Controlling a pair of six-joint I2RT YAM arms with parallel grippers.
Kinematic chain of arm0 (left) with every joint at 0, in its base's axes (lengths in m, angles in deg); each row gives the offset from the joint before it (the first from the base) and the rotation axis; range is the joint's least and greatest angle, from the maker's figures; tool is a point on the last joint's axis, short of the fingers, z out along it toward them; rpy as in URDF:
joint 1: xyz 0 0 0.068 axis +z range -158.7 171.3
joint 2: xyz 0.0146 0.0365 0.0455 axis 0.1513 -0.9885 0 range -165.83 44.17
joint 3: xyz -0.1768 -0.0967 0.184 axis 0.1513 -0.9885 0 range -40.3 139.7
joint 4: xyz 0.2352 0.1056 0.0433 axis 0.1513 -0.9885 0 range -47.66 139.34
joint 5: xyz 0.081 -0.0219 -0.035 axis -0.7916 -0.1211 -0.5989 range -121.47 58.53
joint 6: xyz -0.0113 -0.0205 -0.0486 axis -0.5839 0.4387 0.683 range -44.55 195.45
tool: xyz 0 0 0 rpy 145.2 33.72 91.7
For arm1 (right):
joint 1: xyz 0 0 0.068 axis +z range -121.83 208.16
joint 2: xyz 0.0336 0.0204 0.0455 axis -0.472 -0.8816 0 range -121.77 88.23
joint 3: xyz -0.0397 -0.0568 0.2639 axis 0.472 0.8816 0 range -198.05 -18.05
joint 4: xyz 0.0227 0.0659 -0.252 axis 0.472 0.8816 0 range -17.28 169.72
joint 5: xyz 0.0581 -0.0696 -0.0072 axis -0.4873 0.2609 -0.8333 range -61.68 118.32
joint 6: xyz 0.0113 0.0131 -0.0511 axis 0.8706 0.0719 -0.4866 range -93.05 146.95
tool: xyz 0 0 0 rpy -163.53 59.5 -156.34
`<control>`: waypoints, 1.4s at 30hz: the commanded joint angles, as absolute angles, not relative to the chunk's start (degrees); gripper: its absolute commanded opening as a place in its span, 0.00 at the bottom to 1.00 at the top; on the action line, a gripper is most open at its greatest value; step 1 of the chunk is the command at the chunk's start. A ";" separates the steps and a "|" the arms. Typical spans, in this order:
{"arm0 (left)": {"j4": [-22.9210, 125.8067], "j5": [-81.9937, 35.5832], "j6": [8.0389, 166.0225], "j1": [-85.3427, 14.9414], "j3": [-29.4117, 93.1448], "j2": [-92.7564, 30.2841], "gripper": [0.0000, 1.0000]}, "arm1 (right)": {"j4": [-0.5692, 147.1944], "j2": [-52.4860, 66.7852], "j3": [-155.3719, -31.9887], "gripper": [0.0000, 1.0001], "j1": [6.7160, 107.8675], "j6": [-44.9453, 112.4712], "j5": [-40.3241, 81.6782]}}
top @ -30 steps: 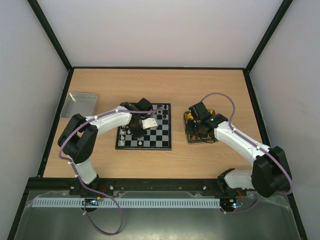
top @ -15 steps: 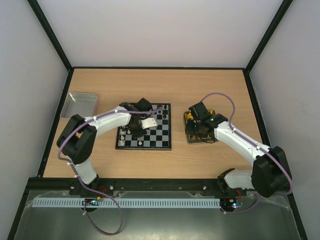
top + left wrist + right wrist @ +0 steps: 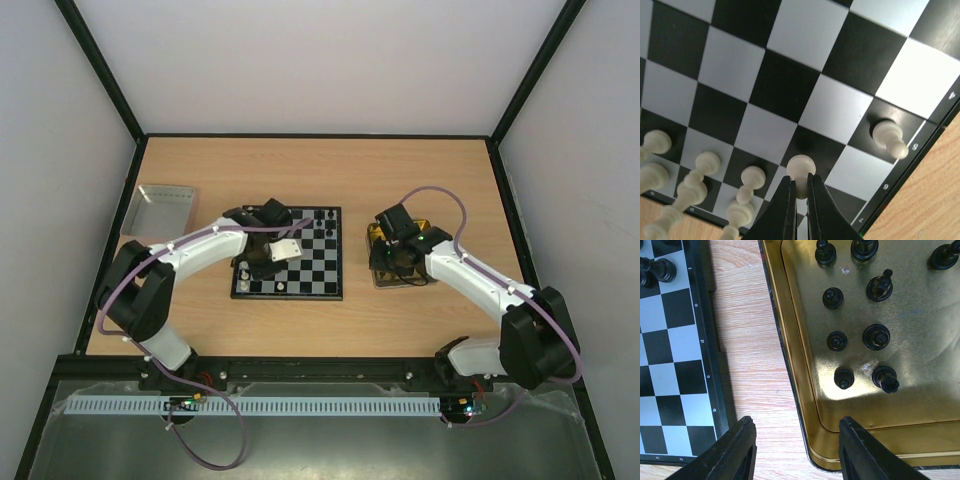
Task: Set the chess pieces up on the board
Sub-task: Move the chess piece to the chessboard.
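**On the chessboard (image 3: 322,272): left pincer (image 3: 799,184) has a white pawn (image 3: 801,166)**

Over the left part of the board, the left pincer is pinched tight on that white pawn. Its fingers (image 3: 782,210) squeeze the head end, above the round base. Honestly can't tell from the wrist view whether the base sits on the square or hangs a hair above it.

The other white pieces (image 3: 700,166) stand in a row along the board's edge beside the gripped one. A second white pawn (image 3: 888,136) stands alone on a black square right by the frame.

Over on the right, the right pincer (image 3: 797,425) hangs above the corner of the gold-tinted tray (image 3: 920,350), jaws parted roughly halfway with nothing gripped. One finger is over the wooden surface (image 3: 752,340) between board and tray, the other over the tray's rim.

A bunch of black pieces (image 3: 876,336) stand spaced out inside that tray. A couple of black ones (image 3: 660,269) are already on the board's edge row.

There's a silver tray (image 3: 160,208) at the far left of the surface, well apart from everything.
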State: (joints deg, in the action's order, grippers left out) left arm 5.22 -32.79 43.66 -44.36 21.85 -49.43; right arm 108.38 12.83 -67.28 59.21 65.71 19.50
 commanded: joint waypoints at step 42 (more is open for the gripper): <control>4.88 -32.70 41.26 -40.06 16.29 -45.65 0.17 | 107.50 12.24 -67.02 0.44 59.45 65.68 19.47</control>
